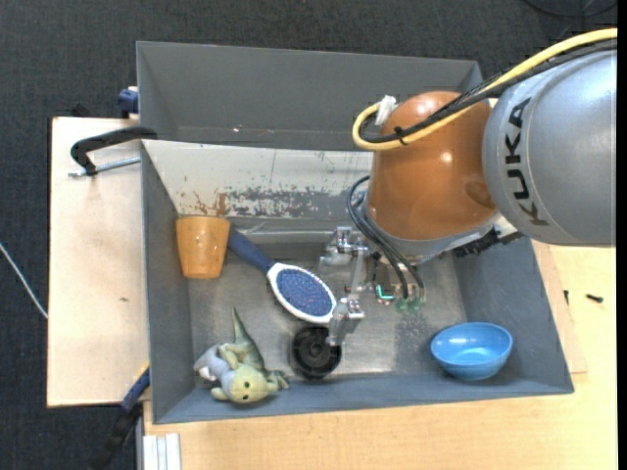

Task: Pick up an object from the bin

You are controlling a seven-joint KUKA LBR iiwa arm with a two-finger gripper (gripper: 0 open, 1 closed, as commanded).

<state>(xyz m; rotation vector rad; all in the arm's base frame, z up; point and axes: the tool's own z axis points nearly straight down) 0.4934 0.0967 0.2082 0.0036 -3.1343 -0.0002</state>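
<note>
Bin: grey metal bin (294,96), a handful of loose things spread over its floor, none heaped.
Arm: silver link (563,155) comes in from the right; orange wrist cover (431,169) sits over the bin's middle-right, a yellow cable (509,74) looped across its top.
Gripper: gripper (343,284) hangs low below the orange cover, near the centre of the floor.
Finger state: the two metal fingers (346,313) stand apart, one toward the back wall and one toward the front; nothing is seen clamped between them.
Nearest thing: oval hairbrush (300,292), white-rimmed with a blue bristle pad, lying flat left of centre; its dark blue handle points up-left toward the cup. The right edge of its head lies just beside the gripper; contact cannot be judged.
Second nearest: black round object (313,352), on the floor just below the front finger's tip.
Left side: orange cup (203,247), against the left wall near the back.
Front left: small green and grey plush toy (238,372), in the corner.
Front right: shallow blue bowl (472,350), well apart from the gripper.
</note>
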